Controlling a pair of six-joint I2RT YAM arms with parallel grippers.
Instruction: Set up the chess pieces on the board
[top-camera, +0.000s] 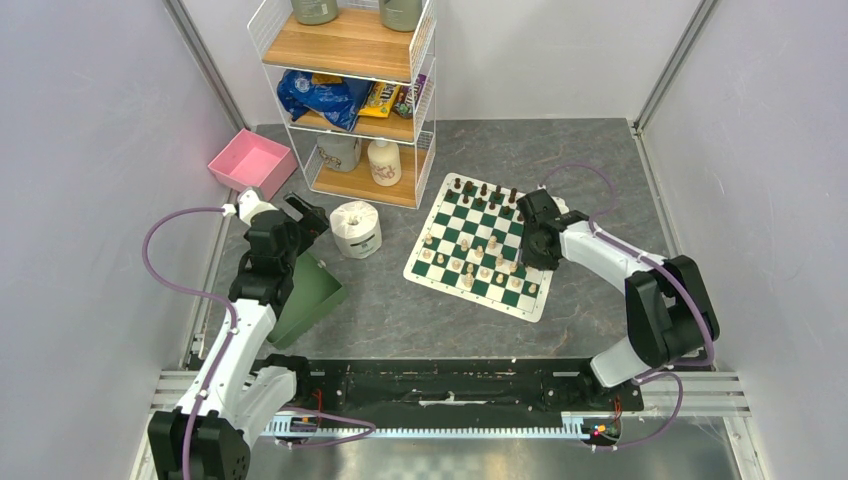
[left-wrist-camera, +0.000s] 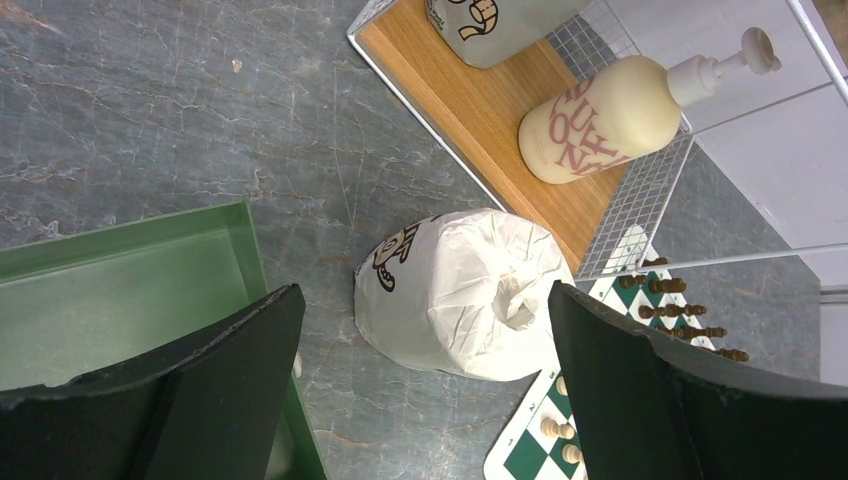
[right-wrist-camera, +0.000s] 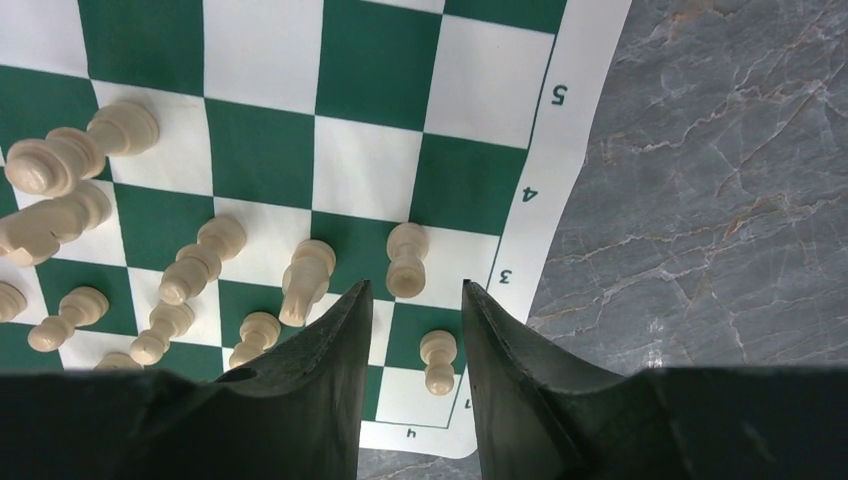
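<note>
- Rail (top-camera: 450, 385) carrying both arms lines the near edge of the tabletop (top-camera: 400, 320); a bare strip separates it from the board.
- Board (right-wrist-camera: 370, 170): green-and-white mat with a numbered white border. It lies skewed, right of centre, with its far corner near the shelf (top-camera: 345, 45). Open tabletop runs along its right border.
- Dark pieces (top-camera: 483, 190) stand along the board's far edge. Cream pieces (right-wrist-camera: 300, 280) are scattered unevenly over its near half.
- Right end effector (right-wrist-camera: 412, 288) hangs over the board's near right corner, fingers partly spread and pinching nothing. One cream pawn (right-wrist-camera: 437, 360) stands on the board, seen through the gap.
- Left end effector (left-wrist-camera: 425, 295): fingers spread wide and empty, beside the roll (left-wrist-camera: 460, 300), which sits between bin (left-wrist-camera: 130, 290) and shelf.
- Walls (top-camera: 90, 200) close off both sides.
</note>
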